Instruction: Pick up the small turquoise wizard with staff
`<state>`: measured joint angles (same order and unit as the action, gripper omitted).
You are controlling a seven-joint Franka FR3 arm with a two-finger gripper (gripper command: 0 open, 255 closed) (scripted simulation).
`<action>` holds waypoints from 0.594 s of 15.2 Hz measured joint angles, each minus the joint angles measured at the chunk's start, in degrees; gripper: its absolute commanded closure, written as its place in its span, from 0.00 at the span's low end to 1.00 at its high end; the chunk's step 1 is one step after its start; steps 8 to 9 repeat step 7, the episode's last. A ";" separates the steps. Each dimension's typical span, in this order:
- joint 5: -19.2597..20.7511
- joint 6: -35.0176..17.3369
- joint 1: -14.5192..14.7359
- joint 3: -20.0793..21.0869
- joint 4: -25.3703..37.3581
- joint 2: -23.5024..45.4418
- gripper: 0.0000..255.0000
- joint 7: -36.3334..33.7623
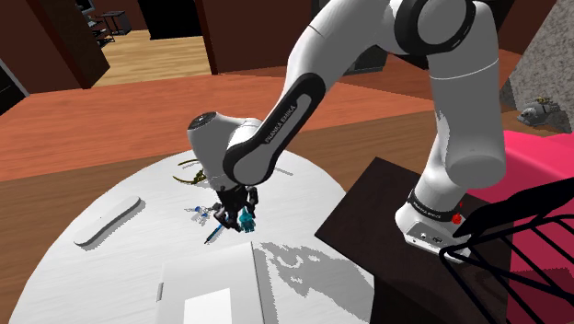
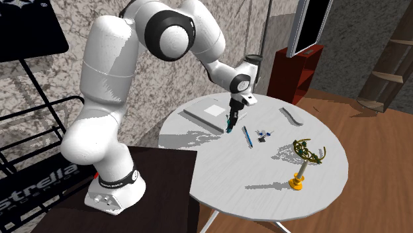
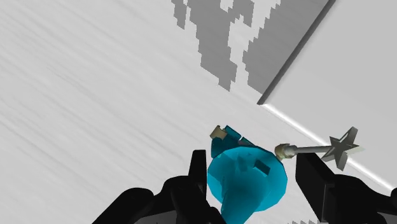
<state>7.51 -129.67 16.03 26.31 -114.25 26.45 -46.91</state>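
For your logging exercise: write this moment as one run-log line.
stage: grasp | gripper: around wizard, hold unconfirmed | pen: beside wizard | table: round, white

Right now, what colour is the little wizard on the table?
The wizard is bright turquoise blue. The wrist view shows it best.

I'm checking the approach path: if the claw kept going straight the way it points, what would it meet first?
Most likely the turquoise wizard, which sits right in front of the claw; behind it lies the white table. How near it already is I cannot tell.
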 measured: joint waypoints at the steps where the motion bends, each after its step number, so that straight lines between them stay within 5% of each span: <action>1: -0.34 0.53 -0.19 0.22 -0.12 -0.70 1.00 0.16; 9: -2.03 3.88 -1.02 1.24 0.13 -4.07 1.00 0.95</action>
